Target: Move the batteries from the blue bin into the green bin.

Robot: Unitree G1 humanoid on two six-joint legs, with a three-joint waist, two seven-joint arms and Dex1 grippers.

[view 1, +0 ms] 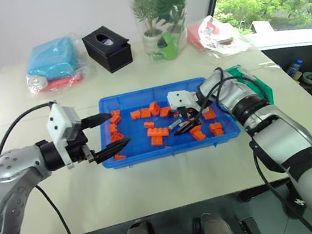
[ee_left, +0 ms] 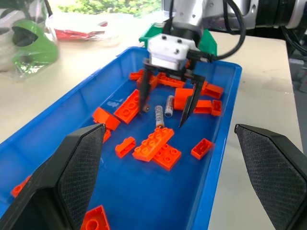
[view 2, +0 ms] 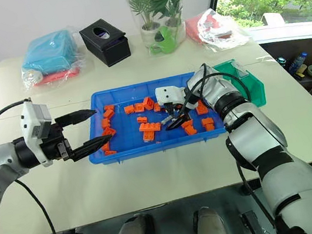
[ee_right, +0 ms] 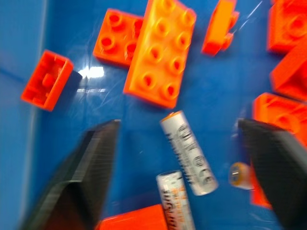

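Silver-grey batteries (ee_right: 188, 152) are lying among orange blocks (view 1: 158, 132) at the middle of the blue bin (view 1: 150, 154), so the job is barely starting; whether the green bin (view 1: 260, 85), right of centre, is holding any, I cannot tell. Right gripper (ee_left: 168, 105) is straddling two batteries, fingers apart, nothing clamped. Left gripper (view 1: 110, 135) is waiting open at the bin's left wall. Blocks are crowding the batteries closely, though the table (view 1: 171, 174) around is offering free room.

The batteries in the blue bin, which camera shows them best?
The right wrist view: batteries lie close up between the right tool's open fingers. The left wrist view shows two farther off under that tool; the eye views show small grey slivers.
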